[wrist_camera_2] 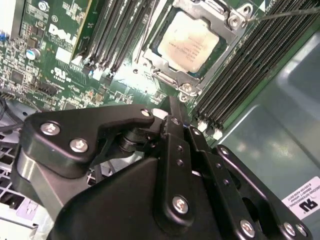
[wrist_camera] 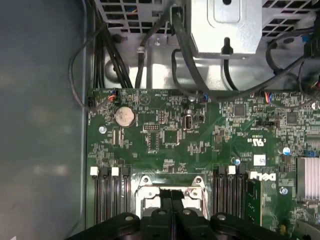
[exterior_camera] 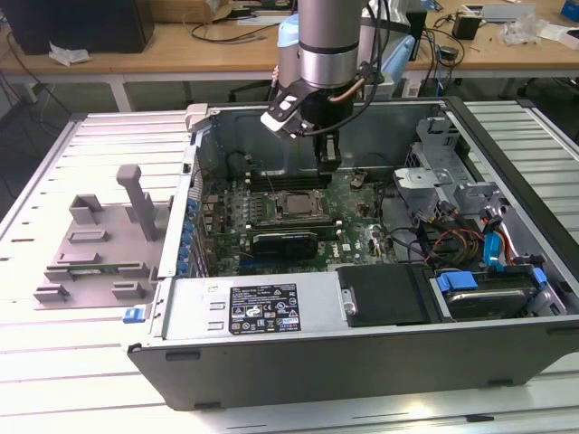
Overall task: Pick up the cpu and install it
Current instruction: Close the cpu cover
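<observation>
Now cpu [wrist_camera_2: 187, 42] seated in socket [wrist_camera_2: 161, 70]; end effector [wrist_camera: 171, 195] closed above.

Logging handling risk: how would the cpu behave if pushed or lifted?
The cpu looks flat and stiff, so unlikely to roll. Its shiny metal top is probably slippery. Sitting within the socket frame, it likely resists sideways pushes.

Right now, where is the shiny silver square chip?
In the second wrist view, the shiny silver square cpu sits in the metal-framed socket on the green motherboard, between rows of black memory slots.
</observation>
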You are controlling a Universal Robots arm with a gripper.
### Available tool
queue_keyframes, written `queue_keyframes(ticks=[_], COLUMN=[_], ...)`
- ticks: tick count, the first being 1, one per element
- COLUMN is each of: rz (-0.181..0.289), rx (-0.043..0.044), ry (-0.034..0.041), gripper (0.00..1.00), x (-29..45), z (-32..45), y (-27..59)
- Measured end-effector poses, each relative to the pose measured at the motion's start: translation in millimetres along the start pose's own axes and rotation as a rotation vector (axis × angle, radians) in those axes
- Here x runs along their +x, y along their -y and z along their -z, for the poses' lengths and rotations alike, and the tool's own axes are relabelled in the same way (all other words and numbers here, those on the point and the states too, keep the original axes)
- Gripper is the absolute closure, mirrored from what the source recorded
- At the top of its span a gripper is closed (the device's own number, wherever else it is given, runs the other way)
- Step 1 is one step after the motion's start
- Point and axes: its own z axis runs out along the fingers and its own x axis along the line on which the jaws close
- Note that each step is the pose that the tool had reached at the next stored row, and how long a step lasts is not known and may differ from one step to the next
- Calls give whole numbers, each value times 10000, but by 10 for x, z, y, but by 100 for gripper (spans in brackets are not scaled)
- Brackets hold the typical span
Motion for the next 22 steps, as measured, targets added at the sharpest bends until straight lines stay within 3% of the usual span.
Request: queue_keyframes(ticks=[4, 5, 7, 8, 13, 18, 22], rz=[-1, -1, 5, 6, 8, 12, 12], rx=[4, 42, 328, 368, 379, 378, 379], ry=[0, -1, -3, -3, -5, -5, -5], gripper=[89, 89, 89, 89, 89, 89, 89], x=[0, 0, 1, 1, -2, -28, -38], z=[0, -4, -26, -29, -32, -46, -66], y=[2, 2, 3, 3, 11, 118, 270])
